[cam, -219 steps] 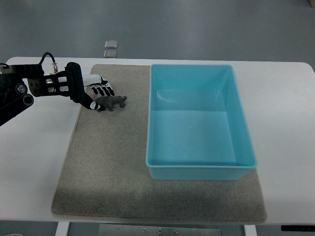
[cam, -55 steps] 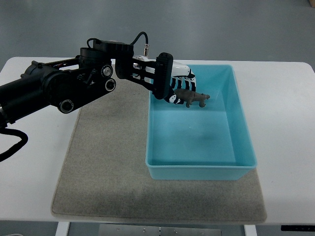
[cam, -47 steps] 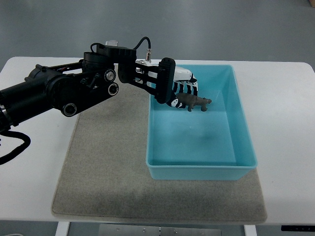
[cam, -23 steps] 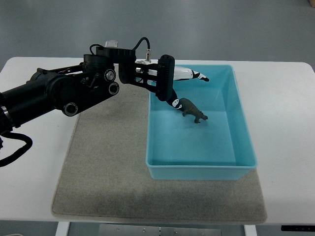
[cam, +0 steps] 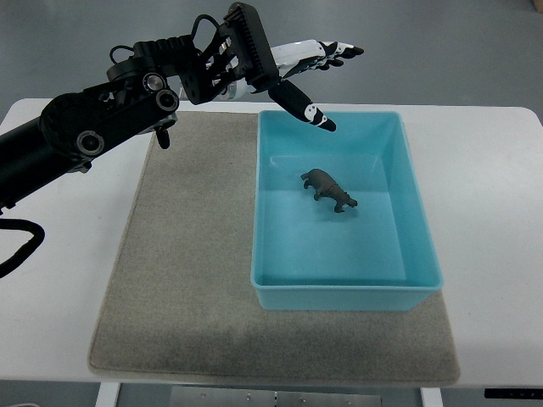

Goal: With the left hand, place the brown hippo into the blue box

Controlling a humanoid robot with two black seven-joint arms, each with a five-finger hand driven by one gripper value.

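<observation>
The brown hippo lies on the floor of the blue box, near its middle and a little toward the far side. My left hand is raised above the box's far left corner, fingers spread open and holding nothing. Its black arm comes in from the left edge across the table's far left. The hand is well clear of the hippo, up and to the left of it. The right arm is out of view.
The box stands on the right part of a grey felt mat on a white table. Bare mat lies to the left of the box. A small metal floor plate shows beyond the table.
The left hand carried the hippo over the box, opened and let it drop onto the box floor. The hand has since lifted up and back toward the far left corner.
</observation>
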